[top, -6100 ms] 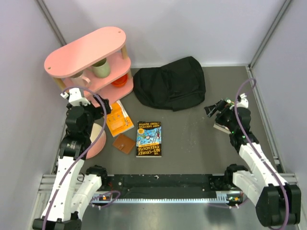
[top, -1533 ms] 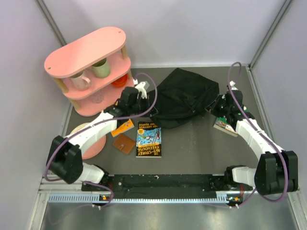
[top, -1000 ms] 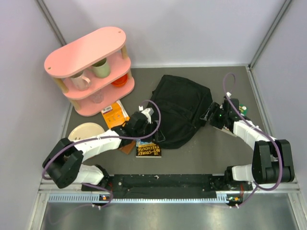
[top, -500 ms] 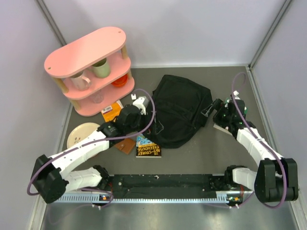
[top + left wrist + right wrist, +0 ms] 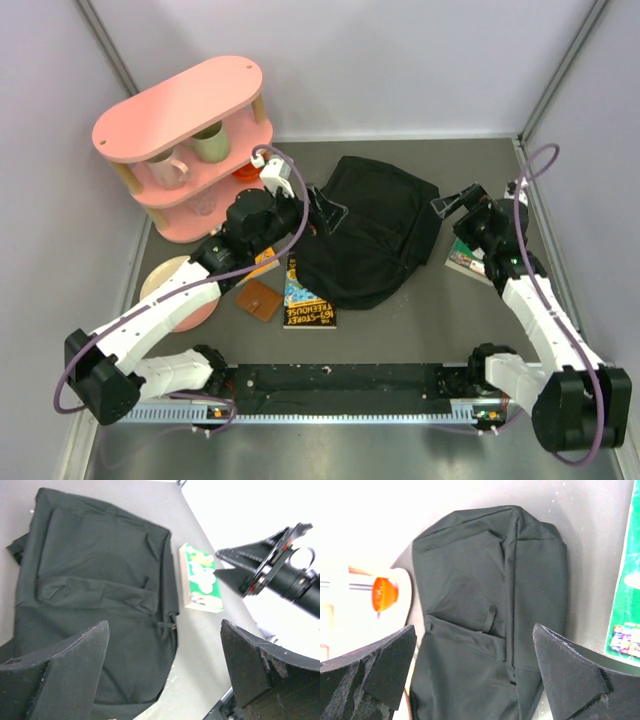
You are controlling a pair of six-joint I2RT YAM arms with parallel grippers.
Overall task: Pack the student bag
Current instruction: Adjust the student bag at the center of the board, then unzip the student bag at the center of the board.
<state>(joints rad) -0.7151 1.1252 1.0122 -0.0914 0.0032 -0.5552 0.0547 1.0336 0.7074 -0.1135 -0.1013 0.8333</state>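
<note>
Bag: we see a black bag lying flat on the grey table at the centre of the top view, a front pocket facing up

Left gripper: the left gripper is over the bag's upper left edge in the top view; its two fingers stand wide apart with nothing between them, and in the left wrist view the bag fills the gap beyond them

Right gripper: the right gripper sits just off the bag's upper right corner in the top view; its fingers are spread wide and hold nothing; we cannot tell whether a tip touches the fabric

Green book: a green book lies on the table just right of the bag, partly under the right arm; in the left wrist view it is close beside the bag's edge

Shelf: a pink shelf stands at the upper left of the top view, with a pink mug and a green mug under its top board and an orange bowl at its right end

Plate: a pale plate lies at the left of the top view, partly under the left arm

Blue book: a blue book lies at the bag's lower left edge, its upper end hidden by the fabric

Orange book: an orange book shows just above the blue book's left side, mostly hidden by the left arm

Brown square: a small brown square lies flat just left of the blue book
</note>
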